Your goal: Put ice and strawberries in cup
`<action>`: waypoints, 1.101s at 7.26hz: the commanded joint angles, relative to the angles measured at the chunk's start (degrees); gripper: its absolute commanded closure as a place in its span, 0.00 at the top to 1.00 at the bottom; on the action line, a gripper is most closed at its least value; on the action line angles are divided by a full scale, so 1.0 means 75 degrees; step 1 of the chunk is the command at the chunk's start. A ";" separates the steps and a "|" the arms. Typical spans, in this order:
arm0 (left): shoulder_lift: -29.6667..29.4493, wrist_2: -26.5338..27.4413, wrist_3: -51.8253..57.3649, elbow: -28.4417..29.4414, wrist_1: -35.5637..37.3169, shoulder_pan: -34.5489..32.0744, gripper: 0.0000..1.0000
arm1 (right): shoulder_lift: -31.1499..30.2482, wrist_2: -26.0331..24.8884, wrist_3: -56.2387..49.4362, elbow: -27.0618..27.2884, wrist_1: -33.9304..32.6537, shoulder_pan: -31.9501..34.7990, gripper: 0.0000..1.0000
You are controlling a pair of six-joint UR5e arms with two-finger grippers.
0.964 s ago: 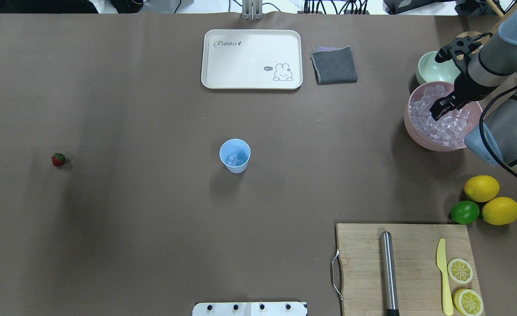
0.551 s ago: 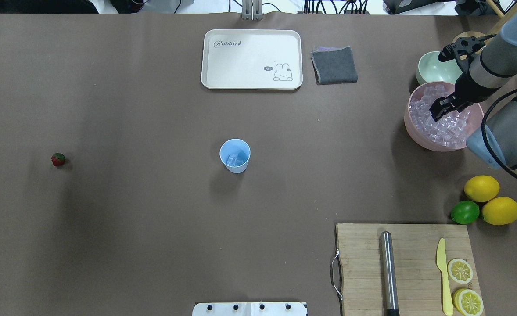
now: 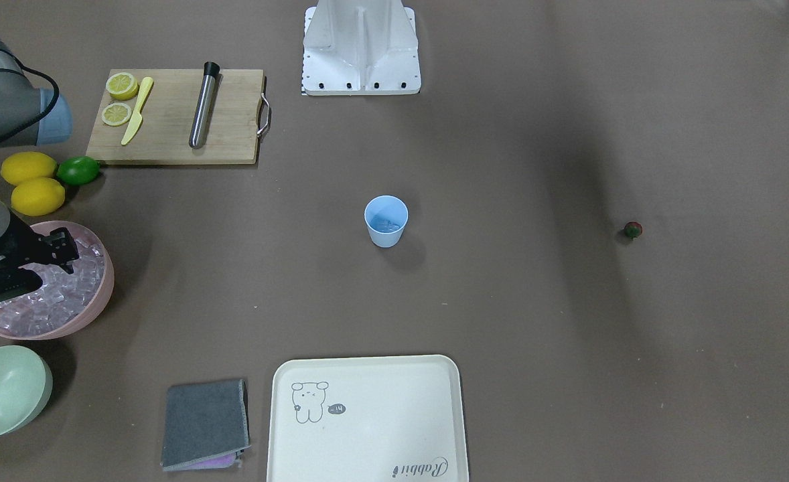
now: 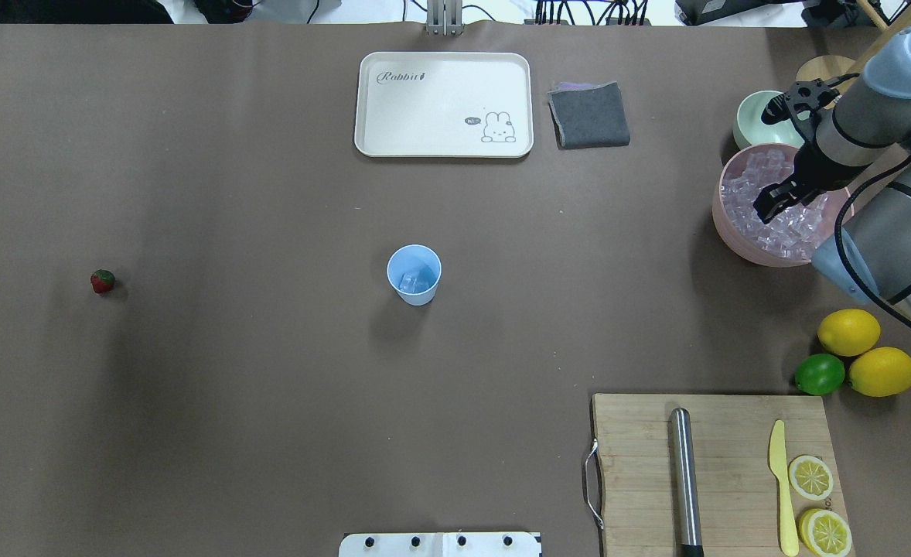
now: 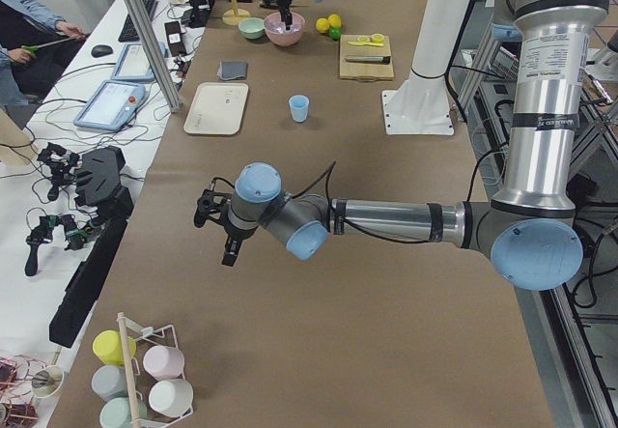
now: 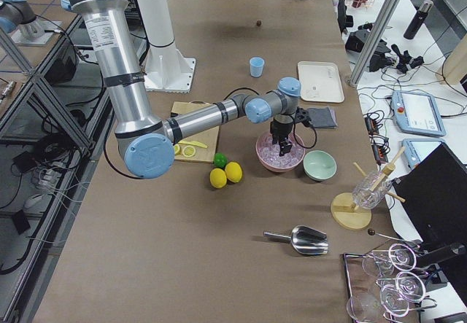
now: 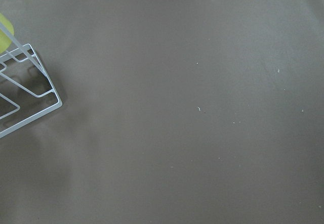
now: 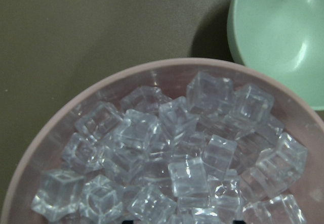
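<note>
Overhead exterior shows the ice [image 4: 743, 197] heaped in the pink bowl [image 4: 722, 232], my right gripper [image 4: 766, 212] low over it (jaws parted or closed, I cannot tell). I reckon a slick cube could squirt free on the long carry to the cup [image 4: 423, 297], well apart at mid-table.

overhead looks down from behind the robot; the front view faces it steeply from across; both share the central cup [image 4: 414, 275]. side views look along from each end. right wrist sits close over the ice [image 8: 187, 176], left wrist over bare table [image 7: 177, 133].
</note>
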 commanded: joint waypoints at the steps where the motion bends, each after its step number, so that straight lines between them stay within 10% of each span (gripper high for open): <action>1: -0.0023 0.0000 0.0000 0.0004 -0.0001 0.0009 0.97 | -0.0059 -0.0218 0.0001 -0.0045 0.0106 -0.0066 0.72; 8: -0.0011 0.0000 -0.0012 -0.0090 -0.0001 -0.0003 0.97 | -0.0035 -0.0219 0.0095 -0.0092 0.0153 -0.0160 0.72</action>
